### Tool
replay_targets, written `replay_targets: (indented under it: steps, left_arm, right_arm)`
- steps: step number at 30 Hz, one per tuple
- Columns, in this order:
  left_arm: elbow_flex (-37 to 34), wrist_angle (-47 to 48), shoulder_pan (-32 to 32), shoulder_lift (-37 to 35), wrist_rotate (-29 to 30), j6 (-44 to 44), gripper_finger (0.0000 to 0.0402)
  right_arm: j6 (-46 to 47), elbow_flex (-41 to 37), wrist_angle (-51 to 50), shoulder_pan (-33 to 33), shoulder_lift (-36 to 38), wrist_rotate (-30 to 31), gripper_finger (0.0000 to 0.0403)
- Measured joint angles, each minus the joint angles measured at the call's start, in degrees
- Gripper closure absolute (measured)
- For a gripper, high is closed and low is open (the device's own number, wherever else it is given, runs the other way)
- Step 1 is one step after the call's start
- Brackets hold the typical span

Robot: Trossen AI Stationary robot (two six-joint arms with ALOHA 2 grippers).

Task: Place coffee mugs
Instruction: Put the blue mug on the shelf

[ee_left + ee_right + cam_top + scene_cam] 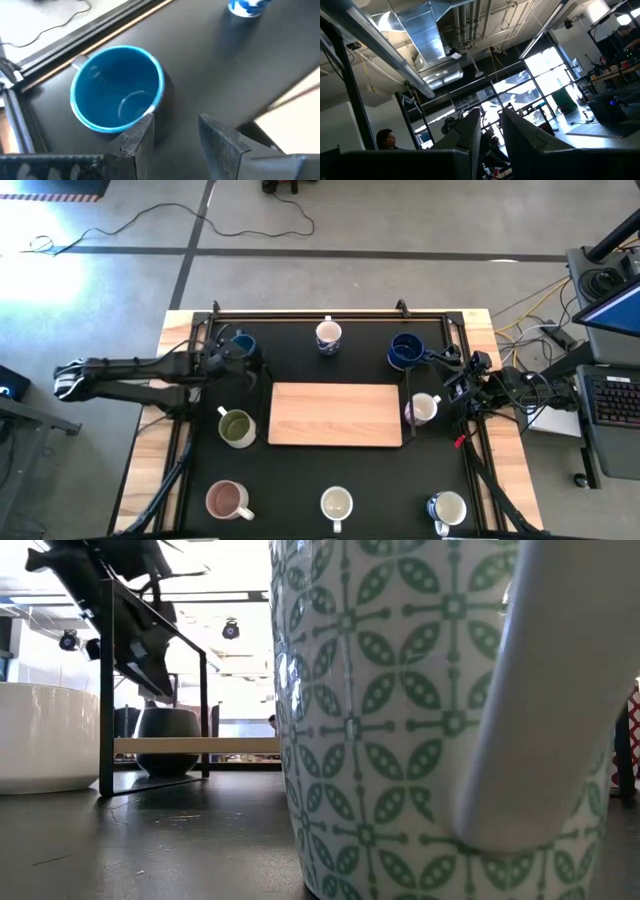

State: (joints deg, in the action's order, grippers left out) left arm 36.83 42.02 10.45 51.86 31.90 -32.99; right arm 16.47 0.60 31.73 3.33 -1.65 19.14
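Looking past your left gripper (175, 140), you see its fingers (137, 137) standing apart, one tip just touching the rim of the light blue mug (117, 89). That mug stands upright, mouth up, at the table's far left corner, its handle mostly hidden. Your right gripper (491, 130) is tipped up toward the ceiling at the table's right edge; its fingers (470, 132) sit a narrow gap apart and hold nothing.

All eight mugs are upright. The dark blue mug (405, 350) sits far right with its handle toward the right arm; a white mug (422, 409) stands just beside the board (335, 415). A patterned mug (328, 335) is far centre, the green mug (237, 427) left of the board. Along the near edge stand the pink mug (227, 500), a cream mug (336, 505) and a shiny mug (447, 508).

The black table (300, 470) has a metal rail (330, 314) around it. Beyond it are a concrete floor, cables and a laptop desk on the right. A person shows far off in the right wrist view.
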Motion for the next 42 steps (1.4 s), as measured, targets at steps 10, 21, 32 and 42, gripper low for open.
replay_targets:
  steps: [10, 21, 32, 42]
  left_arm:
    - [9.0, 4.5, 7.1, 9.3, -5.0, 7.1, 0.0264]
    - [8.5, 5.6, 10.8, 11.8, -8.9, 9.9, 0.0193]
    - [7.6, 3.5, 14.1, 15.5, -9.0, 19.1, 0.0210]
    - [7.6, 2.9, 14.3, 17.5, -9.0, 23.5, 0.0318]
  right_arm:
    - [0.0, 0.0, 0.0, 0.0, 0.0, 0.0, 0.0335]
    - [0.0, 0.0, 0.0, 0.0, 0.0, 0.0, 0.0335]
    - [0.0, 0.0, 0.0, 0.0, 0.0, 0.0, 0.0335]
    - [0.0, 0.0, 0.0, 0.0, 0.0, 0.0, 0.0335]
